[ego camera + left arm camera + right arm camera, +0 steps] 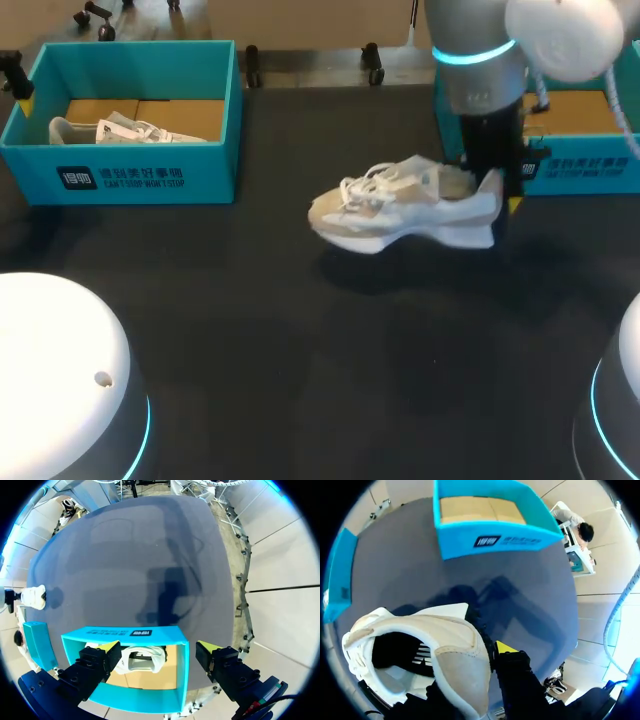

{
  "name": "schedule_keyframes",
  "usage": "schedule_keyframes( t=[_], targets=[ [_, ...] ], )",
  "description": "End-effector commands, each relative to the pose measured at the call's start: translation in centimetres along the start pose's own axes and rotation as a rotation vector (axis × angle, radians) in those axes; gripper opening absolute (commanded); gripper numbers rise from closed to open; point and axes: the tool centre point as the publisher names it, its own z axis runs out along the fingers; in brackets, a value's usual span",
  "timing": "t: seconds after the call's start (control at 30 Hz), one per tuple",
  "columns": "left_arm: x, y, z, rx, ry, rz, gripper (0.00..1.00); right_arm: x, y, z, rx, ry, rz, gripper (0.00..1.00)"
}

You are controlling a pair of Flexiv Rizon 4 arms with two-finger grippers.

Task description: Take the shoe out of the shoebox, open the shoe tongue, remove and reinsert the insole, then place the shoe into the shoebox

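Steadiness at the heel is what this step wants: the right gripper (503, 192) pinches the sneaker (405, 205) by the back of its collar, with one yellow-tipped finger outside the heel and the other apparently inside the opening. The sneaker hangs just beside the right shoebox (590, 168), out of it and toward the table's middle, toe pointing away from that box. The sole hangs clear above the table (300, 380). The sole should sit flat and the heel be held firm, so that the tongue can be lifted without the shoe rolling onto its side. The upper looks soft: cream suede-like panels over white mesh, loose white laces, a padded collar that would give under pressure, and a thick, sculpted white sole. The inside is dark, so the insole cannot be made out. The right shoebox is stiff teal cardboard with straight walls and a bare brown floor, and nothing lies in it. Well apart from that box, the left gripper (159, 648) hangs with fingers spread wide over the left shoebox (150, 172), where a second sneaker (115, 130) lies.
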Motion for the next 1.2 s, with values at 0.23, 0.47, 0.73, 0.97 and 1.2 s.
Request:
schedule_keyframes(
  t=[0.23, 0.47, 0.73, 0.97, 1.2],
  targets=[
    [0.0, -0.1, 0.0, -0.003, 0.001, 0.001, 1.00, 3.3, -6.2, 2.3, -0.037, 0.006, -0.016, 0.00],
    [0.0, -0.1, 0.0, -0.003, 0.001, 0.001, 1.00, 4.6, -7.6, 3.1, -0.023, 0.029, -0.042, 0.00],
    [0.0, -0.1, 0.0, -0.003, 0.001, 0.001, 1.00, 4.6, -7.6, 3.1, -0.023, 0.029, -0.042, 0.00],
    [0.0, -0.1, 0.0, -0.003, 0.001, 0.001, 1.00, 6.4, -8.1, 4.4, -0.013, 0.030, -0.061, 0.00],
    [0.0, -0.1, 0.0, -0.003, 0.001, 0.001, 1.00, 7.9, -9.4, 5.0, -0.011, 0.003, -0.071, 0.00]
  ],
)
